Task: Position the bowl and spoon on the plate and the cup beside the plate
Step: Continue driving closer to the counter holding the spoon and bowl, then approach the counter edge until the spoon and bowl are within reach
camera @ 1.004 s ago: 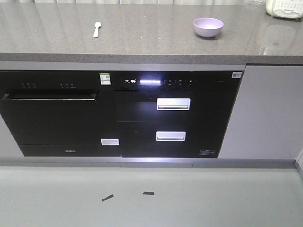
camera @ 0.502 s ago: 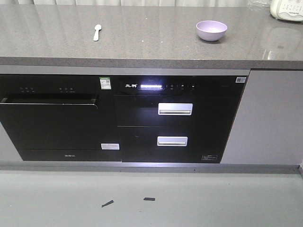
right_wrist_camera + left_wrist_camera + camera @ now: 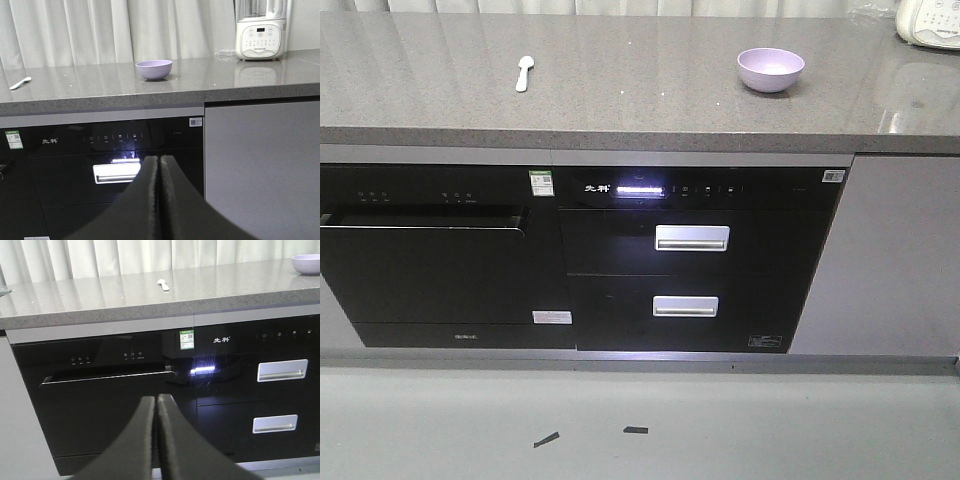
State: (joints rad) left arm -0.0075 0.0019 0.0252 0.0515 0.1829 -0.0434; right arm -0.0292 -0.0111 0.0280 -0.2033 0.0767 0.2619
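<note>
Front view: grey speckled stone countertop (image 3: 640, 100) seen over black built-in appliances (image 3: 690, 260), grey floor (image 3: 640, 410) below. Short pale plastic spoon (image 3: 524, 72) laid at counter's left, long axis roughly front-to-back, scoop toward rear. Small lavender plastic bowl (image 3: 770, 69) set upright at right, well apart from spoon.

Left wrist view: pale pleated curtain (image 3: 125, 257) shown behind counter. Left gripper (image 3: 156, 400) pressed closed, nothing held.

Right wrist view: white blender (image 3: 261, 30) shown at counter's far right. Right gripper (image 3: 159, 160) likewise closed and empty.

The bowl (image 3: 770, 69) and spoon (image 3: 524, 72) sit lower in view.
</note>
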